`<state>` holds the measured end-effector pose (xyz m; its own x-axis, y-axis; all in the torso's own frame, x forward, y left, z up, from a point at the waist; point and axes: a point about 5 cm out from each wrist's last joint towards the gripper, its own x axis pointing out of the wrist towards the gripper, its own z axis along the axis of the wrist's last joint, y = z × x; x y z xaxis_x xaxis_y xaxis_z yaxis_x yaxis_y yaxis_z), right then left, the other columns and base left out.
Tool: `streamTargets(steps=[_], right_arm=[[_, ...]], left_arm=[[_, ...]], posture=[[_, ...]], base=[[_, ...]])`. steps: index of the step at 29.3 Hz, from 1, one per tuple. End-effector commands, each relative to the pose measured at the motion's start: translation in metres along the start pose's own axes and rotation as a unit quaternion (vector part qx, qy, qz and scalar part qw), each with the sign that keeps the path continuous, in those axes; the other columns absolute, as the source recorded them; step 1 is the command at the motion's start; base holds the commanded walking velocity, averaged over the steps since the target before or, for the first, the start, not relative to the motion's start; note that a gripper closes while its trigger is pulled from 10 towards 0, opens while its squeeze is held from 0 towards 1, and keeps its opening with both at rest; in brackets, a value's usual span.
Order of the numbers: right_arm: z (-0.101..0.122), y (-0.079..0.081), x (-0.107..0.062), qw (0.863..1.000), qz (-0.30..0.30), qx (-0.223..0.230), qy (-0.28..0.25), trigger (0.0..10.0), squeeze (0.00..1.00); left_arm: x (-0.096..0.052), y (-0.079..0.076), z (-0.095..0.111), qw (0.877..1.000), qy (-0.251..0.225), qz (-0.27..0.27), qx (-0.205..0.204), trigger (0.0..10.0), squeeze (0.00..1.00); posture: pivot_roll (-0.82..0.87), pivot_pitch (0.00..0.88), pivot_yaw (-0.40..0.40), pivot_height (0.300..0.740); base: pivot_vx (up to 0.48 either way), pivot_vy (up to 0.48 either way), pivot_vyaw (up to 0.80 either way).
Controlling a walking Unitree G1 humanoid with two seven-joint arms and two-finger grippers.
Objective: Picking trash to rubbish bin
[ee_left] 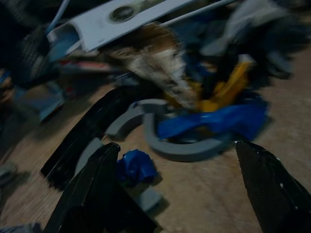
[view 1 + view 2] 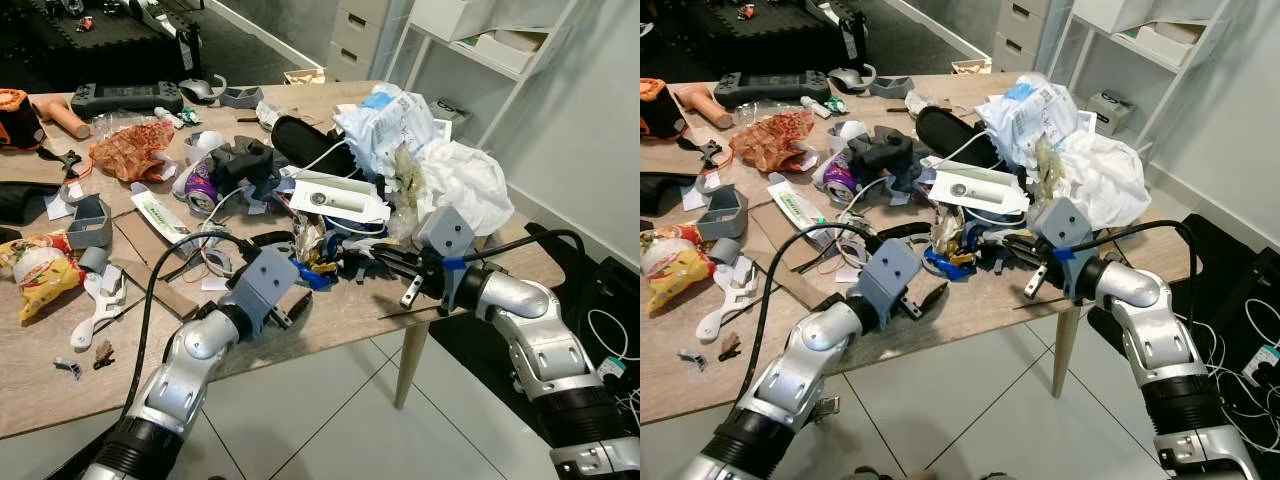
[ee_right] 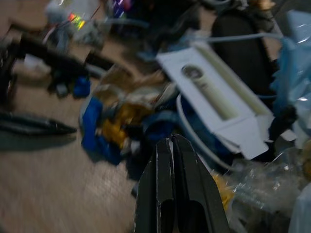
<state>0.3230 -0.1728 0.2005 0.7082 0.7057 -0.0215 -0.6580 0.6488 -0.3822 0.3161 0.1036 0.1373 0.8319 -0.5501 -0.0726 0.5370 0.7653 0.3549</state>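
Both end effectors sat at the near edge of the wooden worktop, aimed into the same heap of litter. On the left end effector the black fingers stood wide apart, low over the wood, framing a small blue crumpled scrap that lay just beside one finger, with a grey curved ring and a blue-and-yellow wrapper beyond it. That spread looked like a setting for closing on the scrap rather than on the larger tangle (my reading, not something the frames prove). On the right end effector the fingers were pressed together with nothing between them, pointing toward the white carton and a brown-and-gold crumpled wrapper; it probably served as a probe or waited its turn.

The trash was spread across the worktop: white crumpled bags at the far right, a red snack wrapper and a yellow packet to the left. Loose cables ran through the heap, so anything lifted from it might drag neighbours along.
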Motion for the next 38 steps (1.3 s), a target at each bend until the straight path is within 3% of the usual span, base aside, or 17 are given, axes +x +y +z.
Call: streamTargets(steps=[1, 12, 14, 22, 25, 26, 27, 28, 30, 31, 32, 33, 37, 38], right_arm=[[0.0, 0.002, -0.002, 1.0, -0.016, 0.025, -0.01, 10.0, 0.0], [0.01, 0.014, 0.008, 0.995, -0.055, 0.079, -0.04, 10.0, 0.0], [0.013, 0.018, 0.011, 0.993, -0.062, 0.092, -0.047, 10.0, 0.0], [0.017, 0.03, 0.015, 0.989, -0.072, 0.115, -0.057, 10.0, 0.0], [0.01, 0.035, 0.012, 0.99, -0.077, 0.111, -0.032, 10.0, 0.0], [0.007, 0.036, 0.011, 0.99, -0.084, 0.109, -0.02, 10.0, 0.0], [-0.002, 0.037, 0.008, 0.989, -0.105, 0.101, 0.004, 10.0, 0.0], [-0.006, 0.038, 0.007, 0.989, -0.115, 0.095, 0.012, 10.0, 0.0], [-0.008, 0.039, 0.006, 0.988, -0.125, 0.091, 0.017, 10.0, 0.0], [-0.01, 0.04, 0.005, 0.986, -0.139, 0.096, 0.018, 10.0, 0.0], [-0.012, 0.041, 0.005, 0.984, -0.147, 0.099, 0.019, 10.0, 0.0], [-0.013, 0.042, 0.004, 0.983, -0.152, 0.102, 0.019, 10.0, 0.0], [-0.023, 0.049, 0.0, 0.982, -0.155, 0.094, 0.046, 10.0, 0.0], [-0.026, 0.052, 0.0, 0.981, -0.16, 0.1, 0.051, 10.0, 0.0]], left_arm=[[0.004, -0.005, -0.005, 1.0, 0.013, 0.003, -0.025, 10.0, 1.0], [0.016, -0.007, -0.004, 0.996, 0.001, 0.031, -0.081, 10.0, 1.0], [0.019, -0.006, -0.003, 0.995, -0.005, 0.042, -0.096, 10.0, 0.02], [0.029, -0.001, 0.001, 0.996, -0.003, 0.061, -0.067, 10.0, 0.0], [0.03, -0.001, 0.0, 0.996, 0.001, 0.063, -0.059, 10.0, 0.0], [0.03, -0.001, 0.0, 0.996, 0.0, 0.064, -0.06, 9.1, 0.0], [0.03, 0.0, -0.001, 0.996, -0.001, 0.064, -0.06, 6.2, 0.0], [0.029, 0.0, -0.001, 0.996, -0.001, 0.063, -0.059, 4.1, 0.0], [0.029, 0.0, -0.002, 0.996, -0.002, 0.063, -0.057, 3.6, 0.0], [0.029, 0.002, -0.002, 0.996, -0.002, 0.068, -0.056, 7.6, 0.0], [0.028, 0.003, -0.002, 0.996, -0.002, 0.072, -0.054, 7.6, 0.0], [0.028, 0.004, -0.002, 0.996, -0.002, 0.076, -0.053, 10.0, 0.0], [0.028, 0.005, -0.001, 0.995, -0.006, 0.081, -0.054, 10.0, 0.0], [0.028, 0.006, -0.001, 0.995, -0.006, 0.082, -0.054, 9.4, 0.0]], posture=[[-0.03, 0.17, -0.079, 0.74], [-0.05, 0.19, -0.063, 0.74], [-0.05, 0.191, -0.058, 0.74], [-0.05, 0.186, -0.05, 0.74], [-0.06, 0.18, -0.051, 0.74], [-0.06, 0.18, -0.051, 0.74], [-0.06, 0.179, -0.049, 0.74], [-0.06, 0.179, -0.049, 0.74], [-0.06, 0.179, -0.049, 0.74], [-0.05, 0.178, -0.049, 0.74], [-0.05, 0.178, -0.049, 0.74], [-0.05, 0.178, -0.049, 0.74], [-0.05, 0.166, -0.053, 0.74], [-0.05, 0.165, -0.051, 0.74]], base=[[0.0, 0.0, 0.0], [0.0, 0.0, 0.0], [0.0, 0.0, 0.0], [0.0, 0.0, 0.0], [0.0, 0.0, 0.0], [0.0, 0.0, 0.0], [0.0, 0.0, 0.0], [0.0, 0.0, 0.0], [0.0, 0.0, 0.0], [0.0, 0.0, 0.0], [0.0, 0.0, 0.0], [0.0, 0.0, 0.0], [0.0, 0.0, 0.0], [0.0, 0.0, 0.0]])
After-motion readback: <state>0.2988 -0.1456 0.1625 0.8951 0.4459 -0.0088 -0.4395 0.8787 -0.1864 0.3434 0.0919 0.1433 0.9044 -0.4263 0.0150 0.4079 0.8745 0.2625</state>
